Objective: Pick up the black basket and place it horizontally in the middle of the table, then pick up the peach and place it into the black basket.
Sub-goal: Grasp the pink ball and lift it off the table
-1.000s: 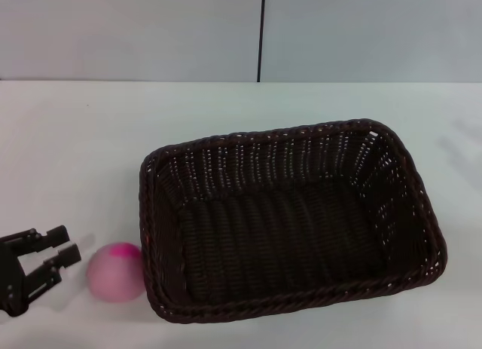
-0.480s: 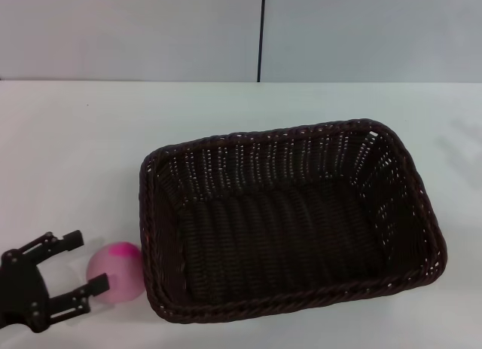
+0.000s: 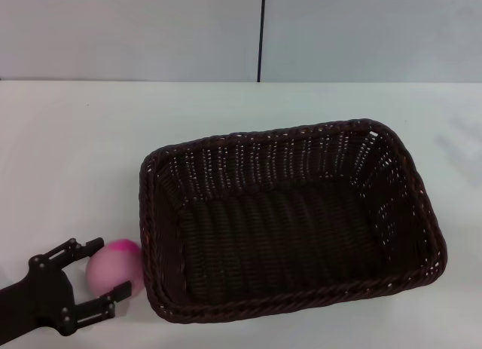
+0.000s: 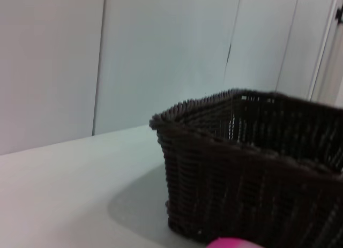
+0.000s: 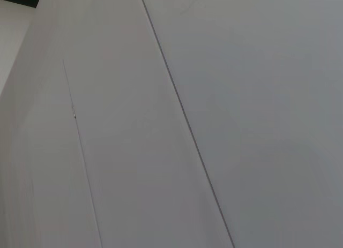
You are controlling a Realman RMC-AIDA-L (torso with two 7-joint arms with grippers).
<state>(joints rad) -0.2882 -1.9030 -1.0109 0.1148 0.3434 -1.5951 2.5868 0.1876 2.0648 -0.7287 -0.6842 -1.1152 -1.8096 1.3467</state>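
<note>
The left pincer [image 3: 105, 270] sits at the near left of the tabletop [image 3: 75, 153], its fingers spread apart on either side of the peach [image 3: 113, 266], not clamped. The peach rests just left of the black basket [image 3: 290, 217], mid-tabletop. The right pincer is out of sight.

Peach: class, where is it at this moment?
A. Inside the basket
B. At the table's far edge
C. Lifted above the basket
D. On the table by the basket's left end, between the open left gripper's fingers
D: the peach lies on the table outside the basket, with the open left gripper straddling it.
</note>
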